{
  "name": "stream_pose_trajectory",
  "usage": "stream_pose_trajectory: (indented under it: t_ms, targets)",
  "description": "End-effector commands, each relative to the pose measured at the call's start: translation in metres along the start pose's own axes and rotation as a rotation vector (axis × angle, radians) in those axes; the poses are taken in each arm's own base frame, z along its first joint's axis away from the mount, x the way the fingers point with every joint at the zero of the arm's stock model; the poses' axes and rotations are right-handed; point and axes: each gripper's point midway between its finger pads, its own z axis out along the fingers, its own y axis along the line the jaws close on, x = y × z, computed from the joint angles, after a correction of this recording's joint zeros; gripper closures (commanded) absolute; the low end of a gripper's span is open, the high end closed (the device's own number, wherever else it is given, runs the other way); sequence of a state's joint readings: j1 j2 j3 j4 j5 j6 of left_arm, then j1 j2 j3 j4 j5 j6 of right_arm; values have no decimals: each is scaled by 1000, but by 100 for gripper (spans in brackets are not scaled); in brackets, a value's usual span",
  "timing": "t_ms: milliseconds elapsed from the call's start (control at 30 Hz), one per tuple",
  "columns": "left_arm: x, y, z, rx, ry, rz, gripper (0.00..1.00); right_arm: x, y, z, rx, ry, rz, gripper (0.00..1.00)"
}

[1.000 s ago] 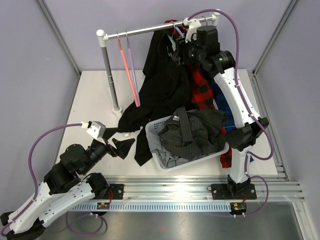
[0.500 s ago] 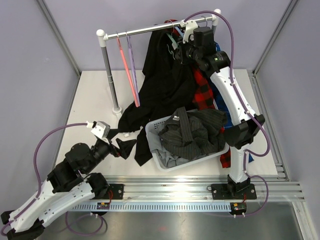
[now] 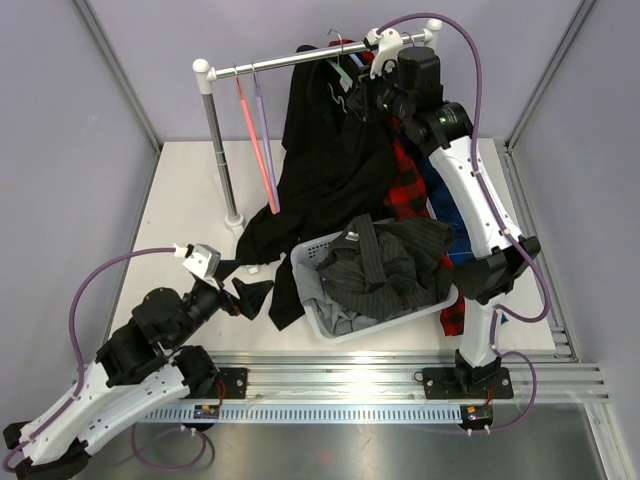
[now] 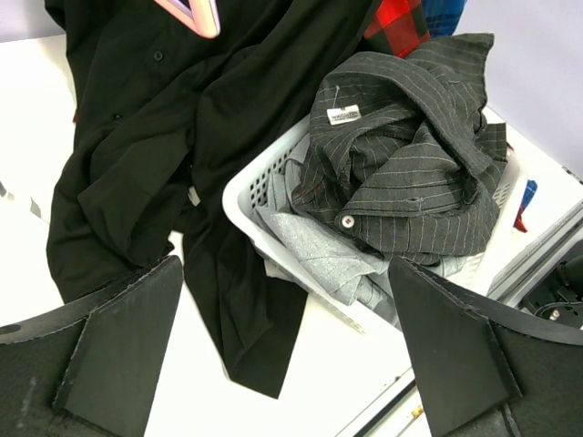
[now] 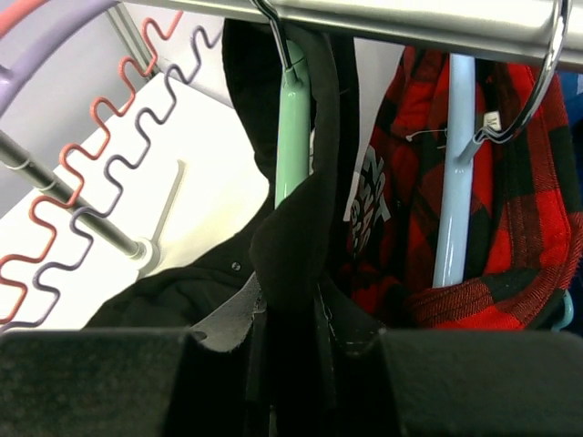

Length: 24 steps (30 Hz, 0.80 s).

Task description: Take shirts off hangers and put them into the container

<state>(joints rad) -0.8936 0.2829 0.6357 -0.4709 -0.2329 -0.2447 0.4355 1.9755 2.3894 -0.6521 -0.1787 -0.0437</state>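
Catching in the right wrist view alone the right gripper [image 5: 291,332] pinched on the black shirt [image 5: 293,228] under the green hanger [image 5: 292,137]; hidden from above. Narrowed from wider a second ago. Leaving the left gripper [image 4: 287,364] spread wide, empty, near the container [image 4: 241,196] heaped with shirts; bare table [image 3: 185,195] left of it.

Steel rail [image 3: 272,63] stands on white table [image 3: 190,200].

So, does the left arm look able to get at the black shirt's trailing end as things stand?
Probably yes: the left gripper is open, and the black shirt drapes onto the table just ahead of it, nothing between.
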Motion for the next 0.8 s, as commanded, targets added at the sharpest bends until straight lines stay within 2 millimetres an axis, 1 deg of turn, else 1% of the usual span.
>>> stream_pose_trajectory:
  t_ms: [0,133,167,200,233,267,300,367,400,467,567,633,667,700,733,767]
  targets:
    - [-13,-2,-1,5,-59,-33,1,-75,13,-40,-40,-224,-42,100]
    - [-12,-1,-1,1,-58,-34,1,-73,14,-42,-48,-217,-63,100]
    - [-12,-1,-2,0,-59,-34,1,-73,17,-45,-59,-215,-74,100]
    - [-12,-1,-2,0,-59,-34,1,-66,16,-43,-60,-197,-78,100]
    - [-12,0,-2,-2,-59,-33,1,-64,16,-44,-61,-190,-96,100]
    - [-12,-1,-2,-1,-60,-35,1,-64,20,-50,-75,-192,-112,100]
    - [-11,0,-1,-3,-59,-34,1,-54,19,-47,-76,-168,-118,100]
    - [-10,0,0,-3,-59,-33,1,-54,19,-55,-76,-171,-139,100]
    - [-10,0,0,-3,-61,-33,1,-48,18,-54,-76,-155,-143,100]
    - [-10,-1,2,-1,-60,-32,1,-49,20,-60,-84,-159,-162,100]
    - [-9,-1,4,-2,-53,-27,1,-44,24,-65,-109,-146,-184,100]
    - [-11,-2,4,0,-55,-26,1,-37,26,-66,-129,-127,-229,100]
    - [-10,-2,3,0,-52,-25,1,-30,31,-71,-165,-103,-258,100]
    - [-9,-1,3,-1,-48,-24,1,-22,36,-75,-207,-88,-334,100]
    - [-10,-1,3,-1,-51,-26,1,-11,33,-73,-212,-56,-375,100]
    - [-9,-1,2,-3,-48,-27,1,2,41,-81,-271,-19,-411,100]
